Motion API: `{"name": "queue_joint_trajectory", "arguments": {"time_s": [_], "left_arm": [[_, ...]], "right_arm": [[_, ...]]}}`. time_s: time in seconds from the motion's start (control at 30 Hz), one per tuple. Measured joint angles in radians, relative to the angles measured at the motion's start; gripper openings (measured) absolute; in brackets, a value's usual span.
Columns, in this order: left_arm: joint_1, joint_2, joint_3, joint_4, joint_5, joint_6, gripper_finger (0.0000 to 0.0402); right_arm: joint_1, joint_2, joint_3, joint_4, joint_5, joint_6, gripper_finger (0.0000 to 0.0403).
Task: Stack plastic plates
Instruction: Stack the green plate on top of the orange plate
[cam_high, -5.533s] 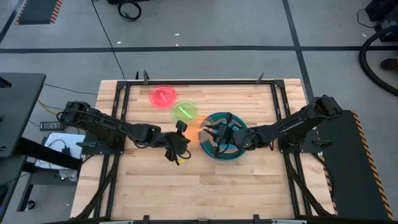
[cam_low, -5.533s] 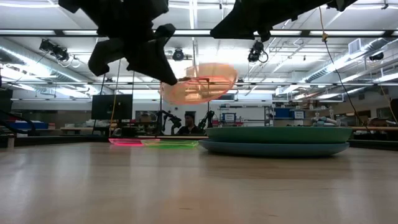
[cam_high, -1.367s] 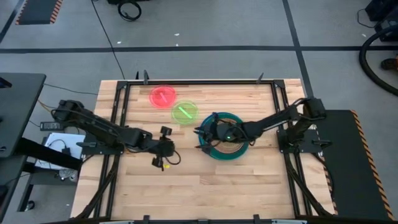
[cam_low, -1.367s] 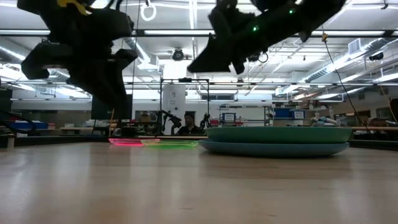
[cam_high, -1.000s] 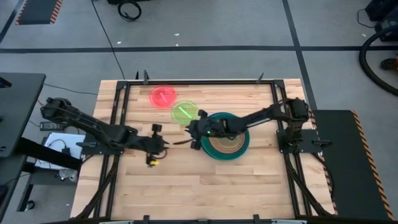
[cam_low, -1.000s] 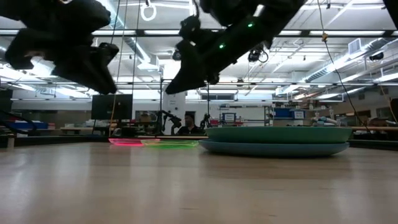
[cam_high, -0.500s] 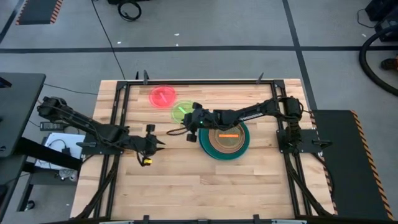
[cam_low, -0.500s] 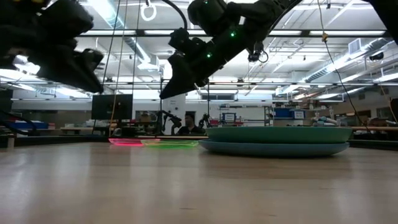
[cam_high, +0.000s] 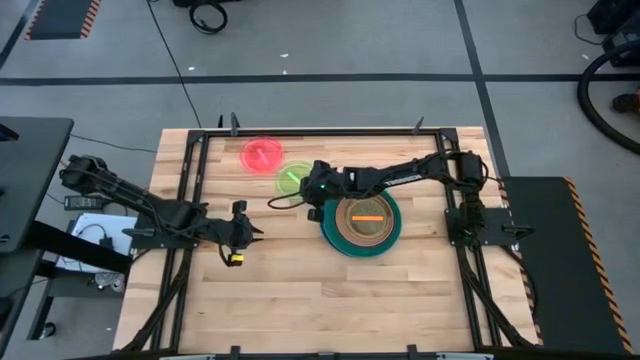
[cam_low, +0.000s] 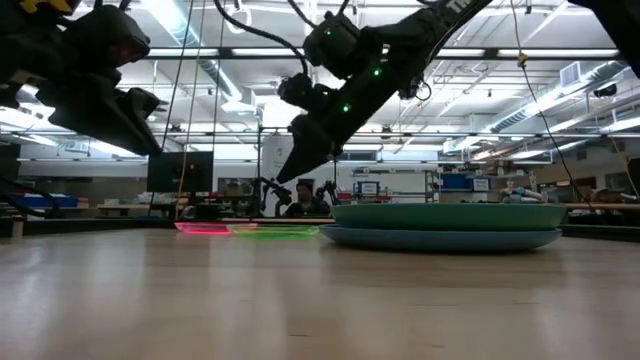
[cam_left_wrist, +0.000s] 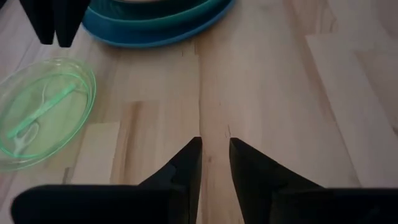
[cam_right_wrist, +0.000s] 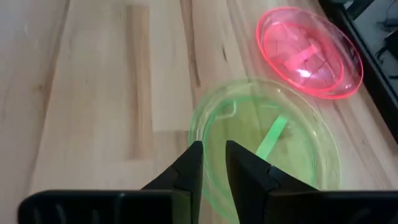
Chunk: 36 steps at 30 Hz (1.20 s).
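Two small translucent plates lie loose on the wooden worktop: a round green plastic plate and, just beside it toward the far edge, a round pink-red plastic plate. The stack, large blue and teal plates with a brownish-orange one on top, sits near the green plate.

The right claw hangs over the green plate's near rim, its fingers a narrow slit apart and holding nothing. The left claw waits over bare wood to the left, its fingers likewise a narrow gap apart and empty.

To take the green plate well, I would widen the right fingers first, straddle the rim with one finger inside and one outside, pinch firmly, then lift without nudging the pink-red plate.
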Motion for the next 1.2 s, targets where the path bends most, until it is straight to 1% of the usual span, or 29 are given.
{"name": "queue_joint_trajectory", "arguments": {"time_s": [0.17, 0.27, 0.4, 0.57, 0.77, 1.07, 1.2], "left_arm": [[0.004, 0.0, 0.0, 0.031, 0.0, -0.001, 0.0089], [0.004, 0.0, 0.0, 0.049, -0.001, -0.001, 0.0089], [0.004, 0.0, 0.0, 0.052, 0.0, 0.0, 0.0089], [0.005, 0.0, 0.0, 0.055, -0.001, 0.001, 0.0089], [0.005, 0.001, 0.0, 0.049, 0.0, 0.001, 0.0089], [0.005, 0.001, 0.0, 0.036, 0.0, 0.003, 0.0089], [0.005, 0.001, 0.0, 0.031, 0.0, 0.001, 0.0089]], "right_arm": [[-0.015, 0.079, 0.0, 0.048, -0.025, 0.011, 0.011], [-0.018, 0.127, 0.027, 0.023, -0.014, 0.016, 0.0128], [-0.01, 0.174, 0.099, -0.028, 0.002, 0.008, 0.0145], [-0.008, 0.202, 0.14, -0.108, 0.028, -0.007, 0.0148], [-0.007, 0.222, 0.152, -0.129, 0.054, -0.035, 0.0126], [-0.007, 0.221, 0.149, -0.134, 0.054, -0.055, 0.0051], [-0.002, 0.22, 0.149, -0.135, 0.062, -0.066, 0.0028]]}}
